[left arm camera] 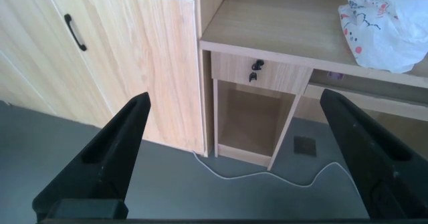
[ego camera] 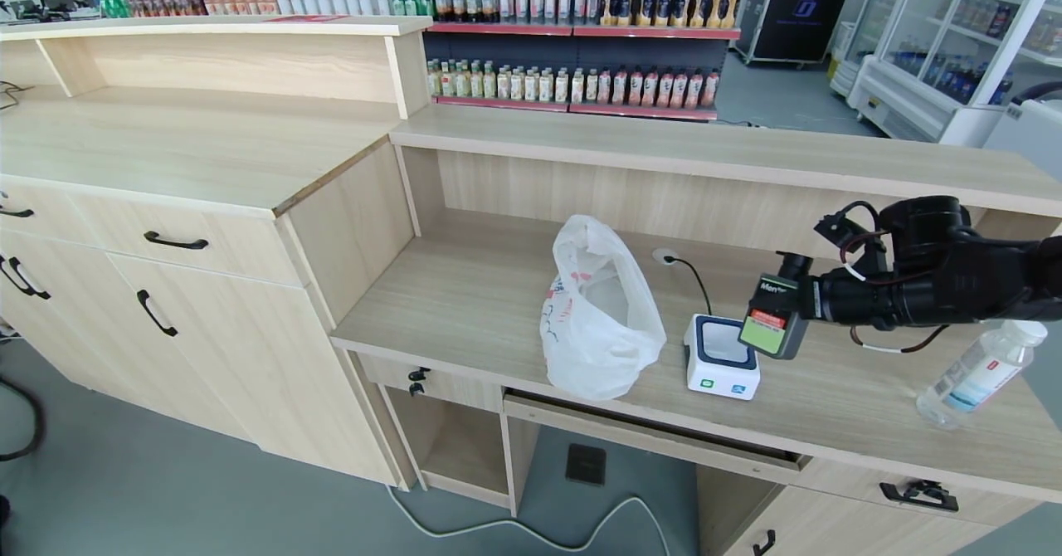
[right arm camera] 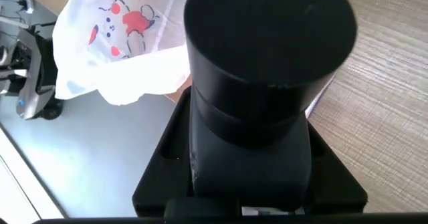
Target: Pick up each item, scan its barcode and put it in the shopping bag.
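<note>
The counter (ego camera: 465, 299) bears one white shopping bag (ego camera: 599, 315), one barcode scanner (ego camera: 720, 357) and one clear bottle (ego camera: 979, 371) with a blue-and-white label. With the one dark canister (ego camera: 773, 324) that carries a green label, this makes two items against a single bag and a single scanner. One black cable (ego camera: 701, 286) leaves the scanner, and two shelf rows (ego camera: 581, 31) behind hold drink bottles (ego camera: 572, 85), too many and too small to count exactly.

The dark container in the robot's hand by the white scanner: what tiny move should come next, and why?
Probably ease the dark container leftward over the scanner. The right gripper holds it at the scanner's right edge, so a small shift should let the barcode read before it goes into the shopping bag.
</note>
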Controlling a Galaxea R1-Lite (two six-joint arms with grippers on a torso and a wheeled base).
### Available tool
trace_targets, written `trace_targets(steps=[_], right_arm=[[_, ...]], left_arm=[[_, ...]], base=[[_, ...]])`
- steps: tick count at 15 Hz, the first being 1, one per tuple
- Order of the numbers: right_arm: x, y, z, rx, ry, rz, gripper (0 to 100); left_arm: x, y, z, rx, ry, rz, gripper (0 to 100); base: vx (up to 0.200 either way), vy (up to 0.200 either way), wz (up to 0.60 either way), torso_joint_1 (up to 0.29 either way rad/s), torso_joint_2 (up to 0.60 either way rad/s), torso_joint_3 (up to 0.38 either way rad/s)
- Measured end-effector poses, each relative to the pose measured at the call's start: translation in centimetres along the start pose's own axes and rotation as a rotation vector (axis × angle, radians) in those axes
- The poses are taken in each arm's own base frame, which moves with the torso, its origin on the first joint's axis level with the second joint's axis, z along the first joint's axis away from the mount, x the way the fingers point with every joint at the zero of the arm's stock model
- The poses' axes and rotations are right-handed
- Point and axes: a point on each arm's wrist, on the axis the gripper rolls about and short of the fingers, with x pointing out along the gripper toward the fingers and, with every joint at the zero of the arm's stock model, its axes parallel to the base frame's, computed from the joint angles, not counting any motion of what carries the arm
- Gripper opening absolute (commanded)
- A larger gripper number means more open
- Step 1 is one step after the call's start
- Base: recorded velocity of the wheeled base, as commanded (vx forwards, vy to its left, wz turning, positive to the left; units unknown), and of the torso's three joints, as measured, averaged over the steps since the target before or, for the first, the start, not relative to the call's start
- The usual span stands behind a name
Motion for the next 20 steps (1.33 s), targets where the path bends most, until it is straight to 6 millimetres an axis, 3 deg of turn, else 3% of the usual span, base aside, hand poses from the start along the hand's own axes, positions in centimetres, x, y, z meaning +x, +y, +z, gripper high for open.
trace_targets(steps=[20], right_arm=[[1.3,-0.9,-0.9,-0.069,0.027,-0.001,0]], left_arm=[[0.0,0.0,0.0,0.0,0.0,0.0,100]], base=[[0.0,0.0,0.0,0.0,0.0,0.0]])
